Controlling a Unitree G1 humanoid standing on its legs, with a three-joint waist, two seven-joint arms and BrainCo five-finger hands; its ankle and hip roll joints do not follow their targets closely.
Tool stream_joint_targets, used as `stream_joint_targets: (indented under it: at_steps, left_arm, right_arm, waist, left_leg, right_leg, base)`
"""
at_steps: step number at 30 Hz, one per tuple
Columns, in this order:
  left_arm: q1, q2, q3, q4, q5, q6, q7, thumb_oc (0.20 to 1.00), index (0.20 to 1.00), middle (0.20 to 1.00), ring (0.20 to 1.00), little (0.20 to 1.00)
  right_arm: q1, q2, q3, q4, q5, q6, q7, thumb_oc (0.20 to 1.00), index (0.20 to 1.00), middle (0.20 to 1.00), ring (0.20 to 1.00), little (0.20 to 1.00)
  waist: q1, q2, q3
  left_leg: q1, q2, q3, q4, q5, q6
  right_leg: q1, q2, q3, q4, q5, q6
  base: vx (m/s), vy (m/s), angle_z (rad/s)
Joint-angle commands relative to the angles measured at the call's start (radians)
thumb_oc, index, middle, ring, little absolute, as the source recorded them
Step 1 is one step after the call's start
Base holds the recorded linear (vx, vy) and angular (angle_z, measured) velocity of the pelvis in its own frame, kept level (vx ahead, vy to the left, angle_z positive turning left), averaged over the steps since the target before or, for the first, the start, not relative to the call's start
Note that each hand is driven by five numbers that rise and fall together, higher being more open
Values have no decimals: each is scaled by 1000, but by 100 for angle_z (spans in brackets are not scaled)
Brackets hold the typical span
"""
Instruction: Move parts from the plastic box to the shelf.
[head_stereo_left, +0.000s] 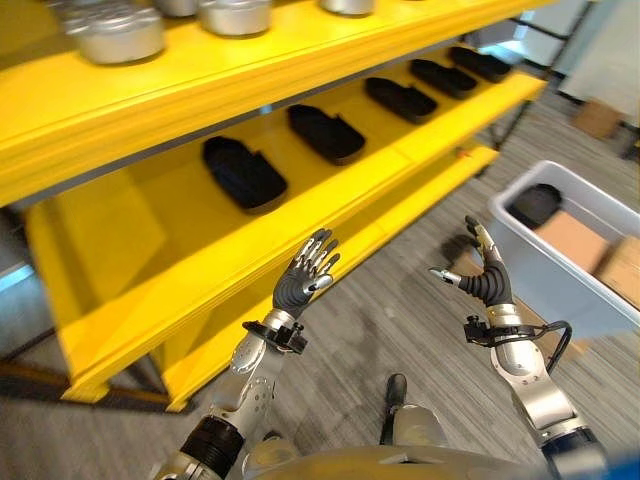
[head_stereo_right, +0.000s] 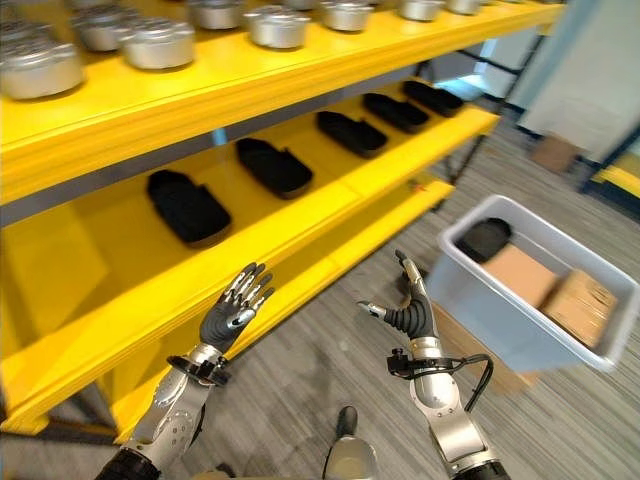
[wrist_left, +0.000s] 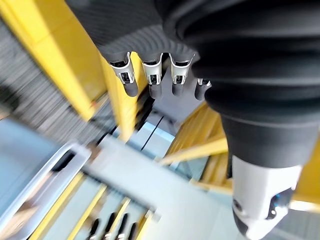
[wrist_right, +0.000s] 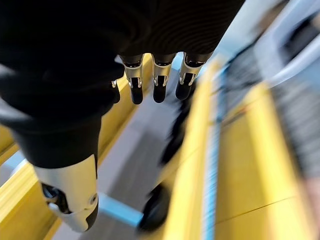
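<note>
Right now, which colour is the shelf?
Bright yellow shelf, clearest in the right eye view.

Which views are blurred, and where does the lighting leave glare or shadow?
Left wrist view: left hand sharp, background streaked. Right wrist view: right hand sharp, yellow shelf smeared. Left eye view: metal parts on top slightly soft. Right eye view: black parts sit in the shelf's shade.

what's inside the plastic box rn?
In the plastic box: one black part at the shelf-side end, then two brown cardboard boxes. Anything beneath them is hidden.
</note>
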Motion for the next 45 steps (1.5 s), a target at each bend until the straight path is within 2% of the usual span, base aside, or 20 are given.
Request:
stream_joint_targets:
  at_steps: [1,3,4,7,11,12,19,24,25,26,27,28,30,31,33,35,37,38,40,45]
  left_arm:
    - [-2,6,45,-134,19,-49,12,1000,1000,1000,1000,1000]
    - [13,15,63,-146,8,-43,16,1000,1000,1000,1000,1000]
    - [18,12,64,-140,20,-48,21,1000,1000,1000,1000,1000]
    - [46,5,83,-133,55,-81,43,1000,1000,1000,1000,1000]
    - [91,7,118,-170,-6,-59,-12,1000,1000,1000,1000,1000]
    - [89,5,110,-175,-4,-49,-29,1000,1000,1000,1000,1000]
    - [23,25,62,-192,-11,-54,-39,1000,1000,1000,1000,1000]
    - [-62,17,53,-180,-46,-74,-21,1000,1000,1000,1000,1000]
    - [-67,9,56,-176,-68,-67,-32,1000,1000,1000,1000,1000]
    - [-57,-3,70,-181,-38,-63,-6,1000,1000,1000,1000,1000]
    - [-49,-6,78,-188,-30,-50,5,1000,1000,1000,1000,1000]
    - [-37,-5,93,-194,-29,-28,2,1000,1000,1000,1000,1000]
    - [-14,4,121,-195,-20,2,-24,1000,1000,1000,1000,1000]
    - [-2,10,134,-192,-25,14,-40,1000,1000,1000,1000,1000]
    - [21,18,151,-180,-33,19,-63,1000,1000,1000,1000,1000]
    - [40,18,163,-165,-29,10,-77,1000,1000,1000,1000,1000]
    - [54,14,179,-143,-4,-14,-81,1000,1000,1000,1000,1000]
    - [59,13,190,-130,-5,-26,-83,1000,1000,1000,1000,1000]
    - [73,14,215,-125,-9,-23,-84,1000,1000,1000,1000,1000]
    - [76,27,223,-82,29,-42,-107,1000,1000,1000,1000,1000]
  right_arm:
    - [-75,-47,-75,-71,58,-1,-54,1000,1000,1000,1000,1000]
    - [-97,-46,-86,-52,-48,4,-160,1000,1000,1000,1000,1000]
    - [-103,-42,-82,-58,-100,29,-201,1000,1000,1000,1000,1000]
    - [-103,-57,-108,-51,-182,110,-308,1000,1000,1000,1000,1000]
    - [-76,-86,-164,-30,-197,166,-351,1000,1000,1000,1000,1000]
    - [-77,-99,-169,-8,-224,170,-377,1000,1000,1000,1000,1000]
    - [-107,-179,-198,24,-260,175,-437,1000,1000,1000,1000,1000]
    - [-122,-227,-225,17,-249,120,-365,1000,1000,1000,1000,1000]
    - [-127,-233,-223,16,-239,109,-335,1000,1000,1000,1000,1000]
    - [-138,-230,-207,30,-217,76,-276,1000,1000,1000,1000,1000]
    - [-136,-225,-202,32,-211,62,-259,1000,1000,1000,1000,1000]
    - [-130,-217,-198,28,-208,57,-246,1000,1000,1000,1000,1000]
    - [-114,-204,-199,11,-197,63,-228,1000,1000,1000,1000,1000]
    - [-107,-195,-199,-1,-201,70,-223,1000,1000,1000,1000,1000]
    - [-87,-183,-198,-21,-195,81,-211,1000,1000,1000,1000,1000]
    - [-61,-166,-182,-38,-197,80,-218,1000,1000,1000,1000,1000]
    - [-57,-162,-161,-41,-190,71,-209,1000,1000,1000,1000,1000]
    - [-68,-162,-150,-33,-186,59,-199,1000,1000,1000,1000,1000]
    - [-89,-161,-137,-25,-172,52,-171,1000,1000,1000,1000,1000]
    - [-99,-151,-124,-60,-133,66,-148,1000,1000,1000,1000,1000]
  waist:
    - [46,39,38]
    - [62,41,32]
    - [61,36,34]
    - [58,38,25]
    - [40,32,23]
    - [21,28,25]
    - [-36,36,25]
    - [-73,41,12]
    - [-71,40,7]
    - [-46,37,3]
    - [-35,35,2]
    - [-24,33,5]
    - [-15,30,5]
    - [-13,27,6]
    - [-8,36,9]
    - [8,48,19]
    - [30,53,30]
    - [46,54,34]
    - [67,57,31]
    - [73,61,10]
  left_leg:
    - [-22,-13,-25,75,-96,61]
    - [-34,15,20,93,-86,40]
    - [-34,24,25,102,-87,36]
    - [-20,57,62,83,-49,2]
    - [-12,88,82,95,-39,-9]
    - [-14,112,90,109,-27,-17]
    - [-17,184,120,162,25,-55]
    - [-19,235,115,263,119,-115]
    - [-23,214,77,299,93,-108]
    - [-69,99,-80,357,40,-77]
    - [-95,43,-139,374,11,-56]
    - [-122,3,-176,390,-6,-39]
    - [-142,-34,-191,355,-29,-18]
    - [-154,-47,-176,299,-11,-2]
    - [-164,-57,-179,178,5,-5]
    - [-200,-38,-220,56,97,-35]
    - [-241,-8,-280,0,166,-60]
    - [-246,-11,-331,-22,170,-62]
    - [-246,-24,-365,-20,146,-53]
    - [-188,-72,-337,-14,78,-8]
  right_leg:
    - [92,-59,30,3,127,30]
    - [134,-35,-34,-64,73,10]
    - [133,-39,-30,-81,101,15]
    - [178,-11,-61,-154,54,12]
    - [176,35,-63,-148,1,-10]
    - [170,70,-49,-143,-27,-28]
    - [121,139,-13,-89,-96,-90]
    - [116,212,23,-99,-140,-146]
    - [114,229,41,-111,-137,-155]
    - [122,258,102,-152,-117,-158]
    - [132,269,133,-171,-106,-156]
    - [145,278,164,-188,-96,-154]
    - [161,282,192,-206,-86,-141]
    - [159,277,194,-214,-69,-140]
    - [175,274,202,-216,-75,-127]
    - [209,274,217,-223,-87,-119]
    - [245,267,238,-233,-98,-112]
    - [258,260,255,-229,-106,-108]
    - [265,248,267,-217,-114,-101]
    - [252,234,234,-161,-134,-93]
  base:
    - [-21,-159,-38]
    - [52,-275,-62]
    - [94,-309,-100]
    - [148,-309,-70]
    - [185,-333,-39]
    - [195,-390,-29]
    - [163,-306,-49]
    - [142,-250,-49]
    - [225,-210,-92]
    - [236,-140,-114]
    - [266,-108,-158]
    - [209,-67,-136]
    - [162,7,-80]
    - [135,103,-11]
    - [191,171,9]
    - [288,225,-10]
    - [315,256,-31]
    - [273,267,-54]
    - [253,284,-76]
    - [207,273,-50]
